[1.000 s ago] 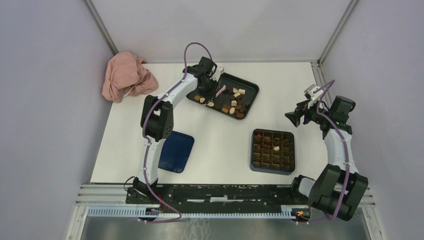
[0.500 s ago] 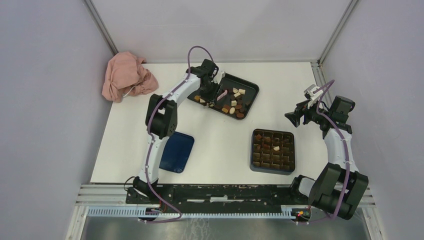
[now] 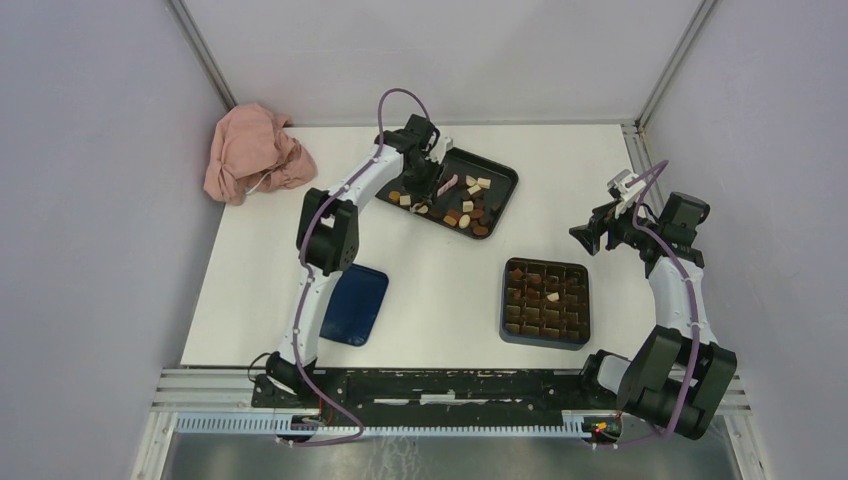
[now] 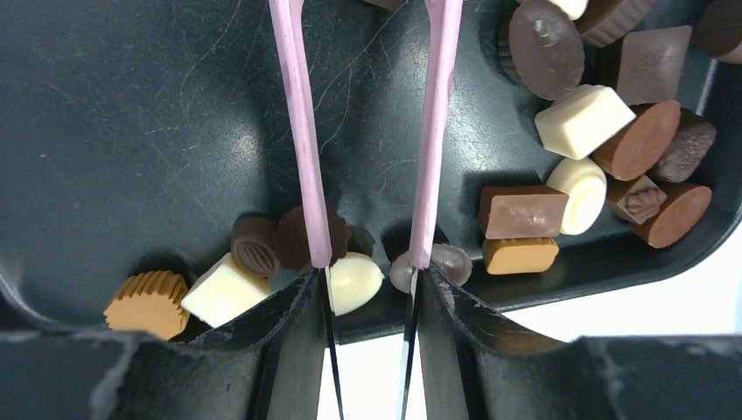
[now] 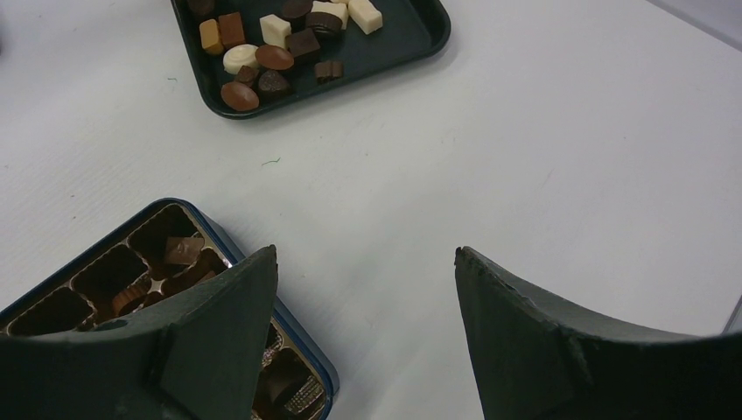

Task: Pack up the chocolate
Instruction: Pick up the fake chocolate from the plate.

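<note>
Table: we see a white table (image 3: 440,270) carrying everything.
Left arm: it reaches far out (image 3: 325,235), with the wrist over the left end of the tray.
Right arm: it is folded at the elbow (image 3: 675,290), with the wrist raised to the right of the box.
Cloth: a crumpled pink cloth (image 3: 250,152) lies at the far left corner.
Tray: a black rectangular plastic tray (image 3: 505,180) sits at the far middle.
Box: a dark blue square box with a brown grid insert (image 3: 505,300) sits near right.
Lid: a dark blue lid (image 3: 352,303) lies beside the left arm.
Left gripper: it is clamped (image 4: 367,280) on the thin pink tongs (image 4: 297,131), whose arms stand apart.
Right gripper: its jaws are spread wide (image 5: 367,254) above bare table.
Chocolate: most small brown, tan and cream chocolate pieces (image 4: 582,118) lie loose in the tray, and several fill box cells (image 3: 552,296).
Wrist views only: we see a cream oval piece (image 4: 354,282) between the tong arms; the tong arms run out of frame at the top.
</note>
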`<state>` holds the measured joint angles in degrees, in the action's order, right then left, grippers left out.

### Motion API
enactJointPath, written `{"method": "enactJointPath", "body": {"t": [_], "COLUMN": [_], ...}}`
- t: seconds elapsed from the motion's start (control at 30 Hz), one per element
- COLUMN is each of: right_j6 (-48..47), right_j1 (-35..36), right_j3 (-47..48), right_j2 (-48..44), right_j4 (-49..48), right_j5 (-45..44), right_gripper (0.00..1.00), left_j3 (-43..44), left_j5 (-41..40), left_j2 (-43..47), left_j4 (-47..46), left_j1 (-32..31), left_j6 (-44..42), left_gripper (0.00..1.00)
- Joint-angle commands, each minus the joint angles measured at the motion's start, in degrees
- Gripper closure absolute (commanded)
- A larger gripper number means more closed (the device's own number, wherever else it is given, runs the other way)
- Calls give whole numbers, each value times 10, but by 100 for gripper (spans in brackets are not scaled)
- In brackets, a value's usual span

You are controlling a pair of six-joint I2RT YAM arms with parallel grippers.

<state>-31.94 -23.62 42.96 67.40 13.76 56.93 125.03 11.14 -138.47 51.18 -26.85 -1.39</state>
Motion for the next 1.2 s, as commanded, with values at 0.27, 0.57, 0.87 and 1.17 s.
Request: {"method": "enactJointPath", "body": {"t": [0.27, 0.57, 0.87, 1.17], "right_j6": [-14, -19, -20, -21], "right_j1": [1, 1, 1, 1], "right_j3": [27, 30, 31, 31], "right_j2": [2, 2, 3, 4], "right_j4": [-1, 2, 5, 6], "right_j5": [8, 8, 7, 6], "right_gripper": [20, 20, 20, 20], "left_j3": [43, 61, 67, 64], "left_j5": [13, 22, 29, 20], "left_j2": [-26, -40, -47, -13], "left_j4": [14, 15, 16, 14], "left_j1": [0, 0, 0, 2], "left_j6": [-16, -9, -4, 4], "left_gripper": [54, 55, 65, 86]}}
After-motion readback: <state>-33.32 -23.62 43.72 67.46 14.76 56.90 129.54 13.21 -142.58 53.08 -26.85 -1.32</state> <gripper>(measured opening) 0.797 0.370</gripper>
